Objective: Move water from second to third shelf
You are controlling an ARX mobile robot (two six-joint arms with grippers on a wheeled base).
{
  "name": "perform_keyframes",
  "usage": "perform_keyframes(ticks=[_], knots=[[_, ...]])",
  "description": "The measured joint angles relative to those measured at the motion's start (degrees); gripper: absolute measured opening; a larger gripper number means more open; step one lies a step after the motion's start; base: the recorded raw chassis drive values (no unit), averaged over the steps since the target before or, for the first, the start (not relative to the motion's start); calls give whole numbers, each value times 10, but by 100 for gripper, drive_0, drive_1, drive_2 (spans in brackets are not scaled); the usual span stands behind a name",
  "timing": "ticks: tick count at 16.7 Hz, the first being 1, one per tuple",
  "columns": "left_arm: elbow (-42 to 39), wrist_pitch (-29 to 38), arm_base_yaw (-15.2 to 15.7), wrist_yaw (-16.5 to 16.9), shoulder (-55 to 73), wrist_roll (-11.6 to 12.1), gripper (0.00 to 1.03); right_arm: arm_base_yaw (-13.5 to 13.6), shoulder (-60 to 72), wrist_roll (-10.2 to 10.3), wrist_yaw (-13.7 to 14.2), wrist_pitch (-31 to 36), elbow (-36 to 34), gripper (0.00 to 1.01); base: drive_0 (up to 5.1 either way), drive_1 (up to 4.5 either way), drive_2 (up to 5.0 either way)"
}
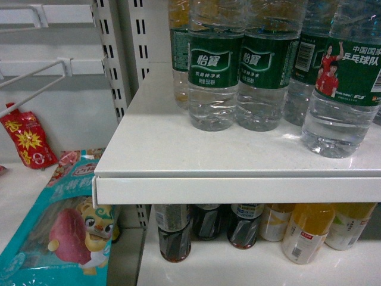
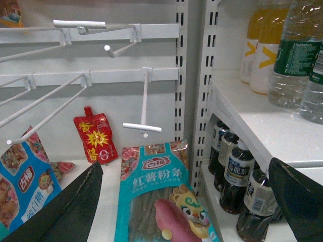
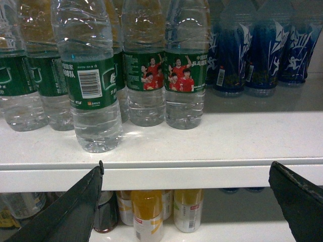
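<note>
Several water bottles with dark green labels stand on a white shelf. One bottle of water stands nearest the front edge; in the right wrist view this water shows its barcode. More bottles stand behind it. My right gripper is open, its fingers wide apart below and in front of the shelf lip, touching nothing. My left gripper is open too, low down at the left bay, with water up to its right. Neither gripper shows in the head view.
Under the water shelf stand dark tea bottles and orange juice bottles. Blue drink bottles stand behind the shelf's right. The left bay holds a teal noodle bag, a red pouch and wire hooks. A slotted post divides the bays.
</note>
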Motion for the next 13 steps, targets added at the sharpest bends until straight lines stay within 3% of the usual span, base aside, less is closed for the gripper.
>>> perform_keyframes(ticks=[13], knots=[[0,2,0,-1,0,0,98,0,0,0,0,1,0,98,0,0,0]])
